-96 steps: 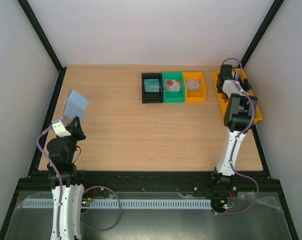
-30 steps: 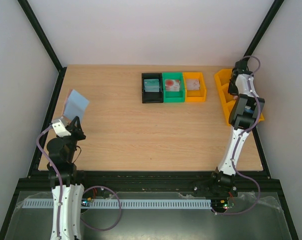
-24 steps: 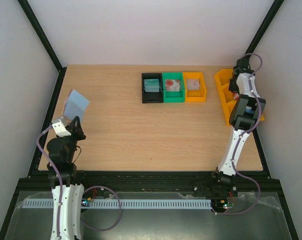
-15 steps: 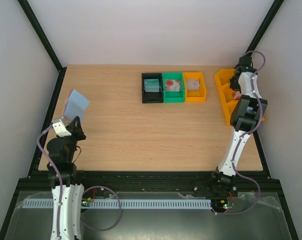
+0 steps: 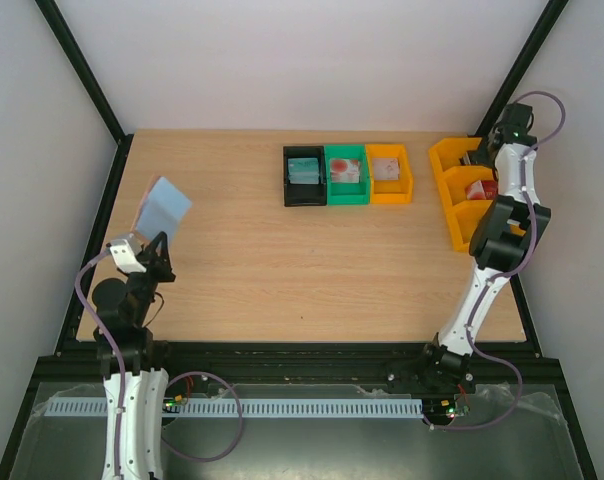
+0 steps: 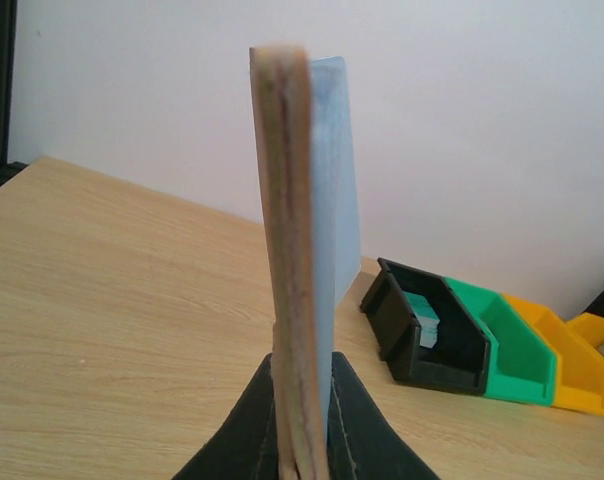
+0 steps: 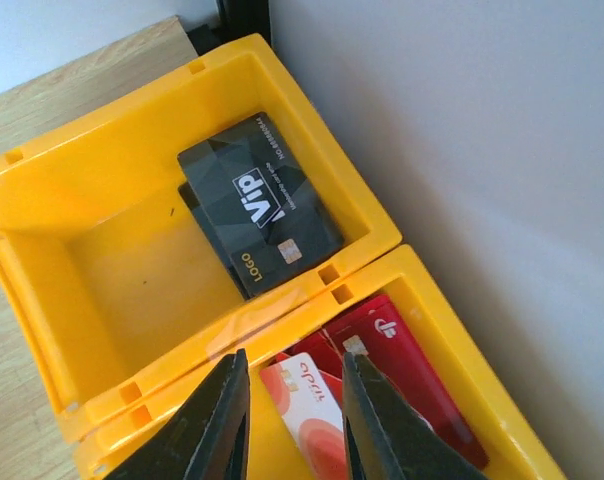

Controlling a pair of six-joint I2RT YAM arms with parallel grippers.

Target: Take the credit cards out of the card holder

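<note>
Over the left side of the desk [image 5: 282, 260], the left tool [image 6: 302, 425] pinches the upright card holder [image 6: 290, 230]; far right, the right tool [image 7: 294, 405], slightly parted and empty, hovers over credit cards [image 7: 402, 350] lying in a yellow bin [image 7: 102, 290] and should likely rise straight, clear of its walls.

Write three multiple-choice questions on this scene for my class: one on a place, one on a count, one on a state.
1. Where does the black card lie? A. In a blue bowl. B. In the yellow tray. C. On a shelf.
2. How many small bins stand in a row? A. Two. B. Five. C. Three.
3. What are the left fingers doing? A. Clamping the card holder. B. Standing empty. C. Holding a pen.
Answers: 1 B, it lies on the tray's floor; 2 C, black, green, orange; 3 A, the holder stands upright between them.
</note>
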